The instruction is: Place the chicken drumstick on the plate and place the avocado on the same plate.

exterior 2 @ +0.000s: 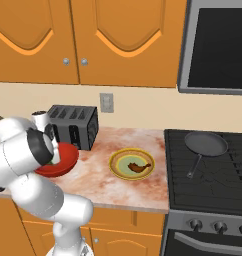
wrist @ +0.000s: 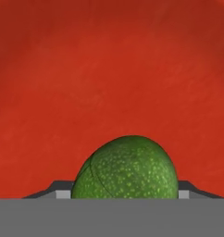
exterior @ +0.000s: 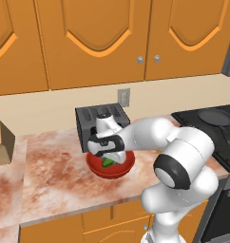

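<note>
pincer [exterior: 109, 160] down in red bowl [exterior: 95, 164], jaws flanking avocado [wrist: 125, 169], can't tell if gripped; squeeze centred, then lift straight clear of bowl rim

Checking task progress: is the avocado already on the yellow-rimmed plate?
No, the avocado lies in the red bowl under the gripper, while the plate holds the chicken drumstick.

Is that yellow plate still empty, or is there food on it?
Not empty. The plate holds the chicken drumstick on its pale green centre; the avocado sits in the red bowl.
</note>
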Motion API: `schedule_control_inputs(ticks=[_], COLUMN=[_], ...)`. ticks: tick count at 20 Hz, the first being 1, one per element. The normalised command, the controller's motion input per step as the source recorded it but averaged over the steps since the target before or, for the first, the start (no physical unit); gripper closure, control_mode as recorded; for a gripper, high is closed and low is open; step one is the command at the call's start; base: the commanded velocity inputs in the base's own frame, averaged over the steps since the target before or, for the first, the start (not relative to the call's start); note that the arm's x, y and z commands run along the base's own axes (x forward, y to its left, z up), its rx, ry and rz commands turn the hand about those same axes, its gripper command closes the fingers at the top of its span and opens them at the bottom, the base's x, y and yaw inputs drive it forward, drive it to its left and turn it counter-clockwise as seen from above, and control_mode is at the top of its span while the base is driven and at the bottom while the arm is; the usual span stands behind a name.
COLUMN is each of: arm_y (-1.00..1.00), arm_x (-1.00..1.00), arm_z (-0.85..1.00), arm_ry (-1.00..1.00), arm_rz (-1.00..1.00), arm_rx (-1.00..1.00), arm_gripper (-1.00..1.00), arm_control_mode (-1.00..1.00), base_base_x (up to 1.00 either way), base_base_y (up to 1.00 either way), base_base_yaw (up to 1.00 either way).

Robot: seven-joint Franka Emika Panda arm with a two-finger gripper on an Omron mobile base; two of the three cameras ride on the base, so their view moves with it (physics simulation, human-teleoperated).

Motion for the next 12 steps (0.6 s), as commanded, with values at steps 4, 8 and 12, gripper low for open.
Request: schedule_control_inputs(ticks=[4,8,12], arm_y=[-0.05,-0.15,-0.20], arm_x=[-0.21,-0.30,-0.25], arm_z=[-0.01,0.18,0.45], arm_ry=[-0.11,-0.07,0.00], arm_rz=[-0.09,-0.01,0.00], arm_rx=[0.00,0.00,0.01], arm_gripper=[1.00,1.00,1.00], arm_control_mode=[-1.00,-1.00,-1.00], base_base_x=[0.00,0.00,0.00], base_base_y=[0.00,0.00,0.00], base_base_yaw=[0.00,0.00,0.00])
